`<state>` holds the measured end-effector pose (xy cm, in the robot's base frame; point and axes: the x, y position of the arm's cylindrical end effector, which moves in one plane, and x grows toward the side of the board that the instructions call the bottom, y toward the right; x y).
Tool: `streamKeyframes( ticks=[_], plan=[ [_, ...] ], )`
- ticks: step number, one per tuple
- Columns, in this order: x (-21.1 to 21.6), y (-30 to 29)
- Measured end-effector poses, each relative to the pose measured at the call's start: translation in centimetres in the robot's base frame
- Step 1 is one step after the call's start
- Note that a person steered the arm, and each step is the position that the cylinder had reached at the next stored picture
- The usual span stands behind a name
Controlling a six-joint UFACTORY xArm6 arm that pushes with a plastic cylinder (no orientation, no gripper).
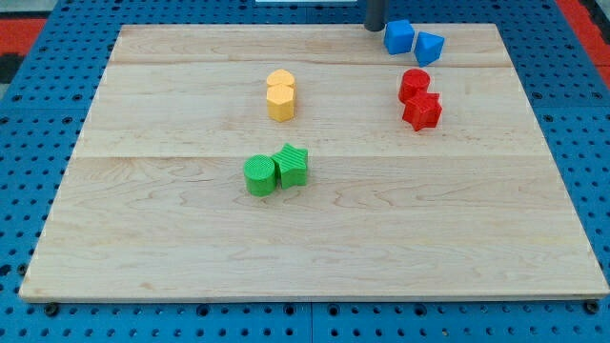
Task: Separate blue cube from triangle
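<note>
A blue cube (398, 36) sits near the view's top edge of the wooden board (315, 229), touching or nearly touching a blue triangle block (429, 46) just to its right. My tip (376, 28) is the lower end of a dark rod at the view's top, right beside the blue cube's left side. Whether it touches the cube I cannot tell.
Two red blocks (418, 98) sit together below the blue pair. Two yellow blocks (280, 94) sit stacked close at the upper middle. A green cylinder (258, 175) and a green star-like block (292, 165) sit together at the centre. A blue pegboard (581, 124) surrounds the board.
</note>
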<state>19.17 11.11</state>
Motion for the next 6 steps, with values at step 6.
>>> streamKeyframes(
  ticks=[6],
  plan=[
    [2.7, 4.6]
  ],
)
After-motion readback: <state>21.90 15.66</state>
